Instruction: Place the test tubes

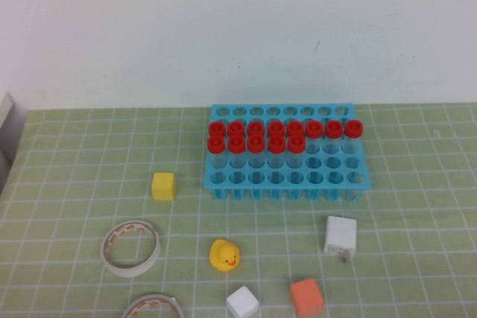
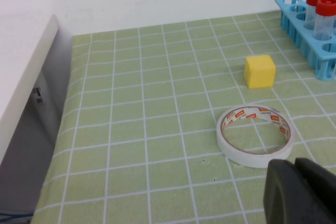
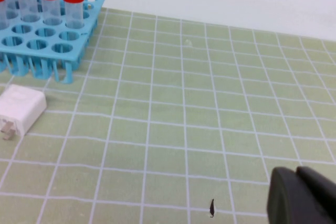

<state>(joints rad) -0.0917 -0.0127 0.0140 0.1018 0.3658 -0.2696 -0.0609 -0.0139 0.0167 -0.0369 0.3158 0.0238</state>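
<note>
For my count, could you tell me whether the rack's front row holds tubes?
No, the rack has an empty front row; the left gripper sits shut near the tape roll, the right gripper over mat.

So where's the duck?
High view: rubber duck sits centrally between tape roll and white charger. Left end effector hovers near that roll, right end effector over mat.

smooth glossy plastic rack, clear plastic tubes, matt gridded mat.

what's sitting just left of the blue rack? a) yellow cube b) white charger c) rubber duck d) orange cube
a: the yellow cube lies left of the blue rack; the left gripper is shut near a tape roll, the right gripper shut over the mat right of the rack.
</note>
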